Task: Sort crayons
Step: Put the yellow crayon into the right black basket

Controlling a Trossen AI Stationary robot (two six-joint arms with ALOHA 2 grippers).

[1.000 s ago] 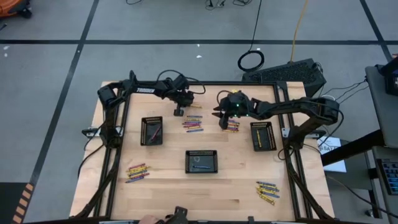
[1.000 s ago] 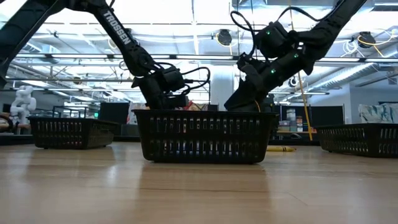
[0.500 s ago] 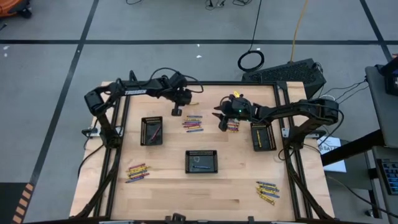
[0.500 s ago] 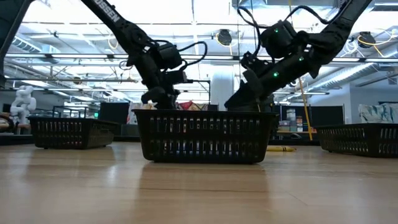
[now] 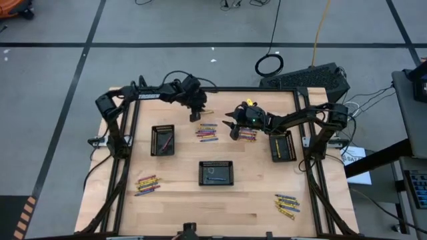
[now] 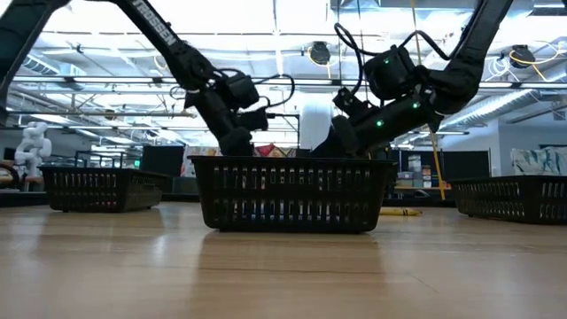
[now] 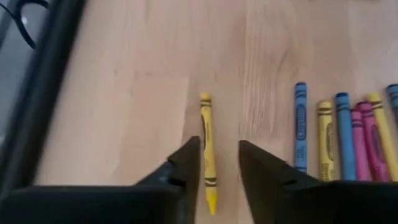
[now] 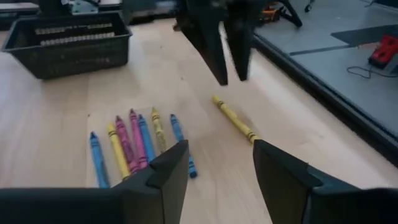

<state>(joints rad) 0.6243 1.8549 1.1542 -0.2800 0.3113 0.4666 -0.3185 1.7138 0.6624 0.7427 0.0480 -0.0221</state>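
Observation:
The crayons lie in several small groups on the wooden table: one at the far middle (image 5: 208, 132), one under my right arm (image 5: 249, 136), one near left (image 5: 147, 185) and one near right (image 5: 287, 207). A lone yellow crayon (image 7: 208, 149) lies flat on the table between the open fingers of my left gripper (image 7: 219, 165), which hangs at the far middle (image 5: 195, 116). My right gripper (image 5: 233, 132) is open and empty, just right of the far-middle group (image 8: 137, 146). It faces the yellow crayon (image 8: 235, 118) and the left gripper.
Three black trays stand on the table: left (image 5: 163, 140), centre (image 5: 216, 173) and right (image 5: 282, 145). The centre tray (image 6: 292, 195) hides both grippers' tips in the low view. The table's dark frame rail (image 7: 37, 93) runs close beside my left gripper.
My left gripper has risen a little and now stands over the lone yellow crayon. My right gripper has gone a little toward the table's left and down. The crayons have not moved.

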